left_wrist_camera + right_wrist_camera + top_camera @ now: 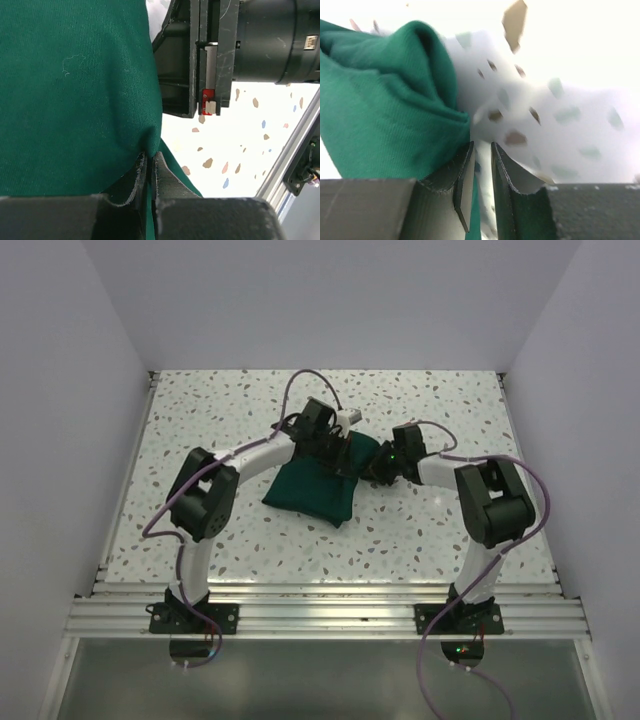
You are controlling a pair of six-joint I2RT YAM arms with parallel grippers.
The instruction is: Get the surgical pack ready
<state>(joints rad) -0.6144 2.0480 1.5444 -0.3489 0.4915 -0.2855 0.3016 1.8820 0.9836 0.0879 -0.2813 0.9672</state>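
Observation:
The surgical pack is a plump dark green fabric bundle lying mid-table. My left gripper comes onto its far right part from above. In the left wrist view the gripper is shut on a pinch of the green fabric, which fills the left of the frame. My right gripper sits low at the pack's right edge. In the right wrist view it stands narrowly open, with speckled table showing through the gap. A rolled fold of the pack lies against the left finger.
The speckled white table is walled on the left, right and far sides. An aluminium rail runs along the near edge by the arm bases. The right arm's black body hangs close beside my left gripper.

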